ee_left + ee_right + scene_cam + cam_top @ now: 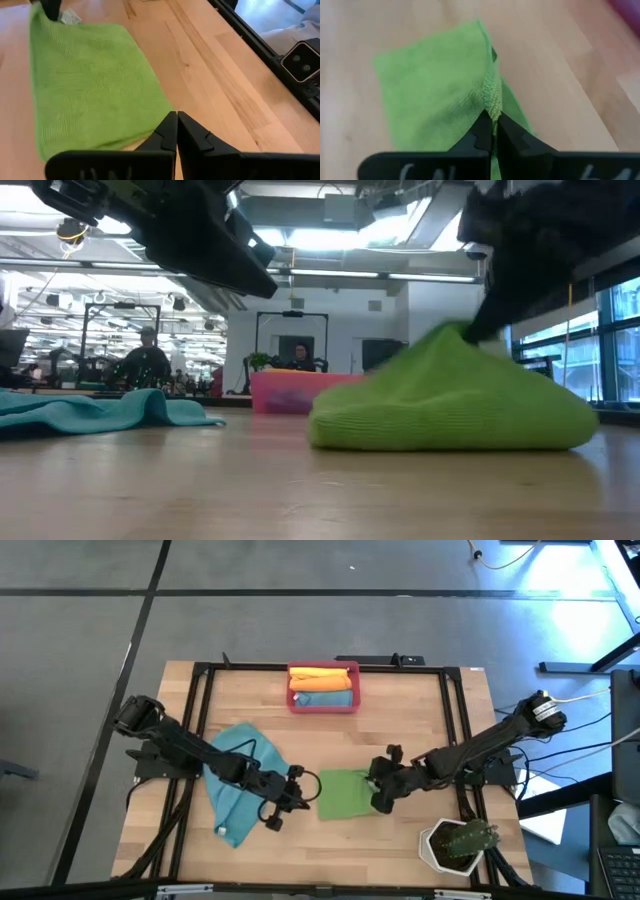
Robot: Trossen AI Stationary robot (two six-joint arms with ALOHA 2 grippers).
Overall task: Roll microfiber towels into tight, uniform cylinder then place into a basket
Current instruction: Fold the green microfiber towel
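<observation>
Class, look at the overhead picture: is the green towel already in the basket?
No. The green towel lies on the table, while the basket holds other towels.

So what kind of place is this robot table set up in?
Probably a robotics lab or open workshop: a wooden table on grey concrete floor, people seated at workstations behind, exposed ceiling lights and large windows.
</observation>
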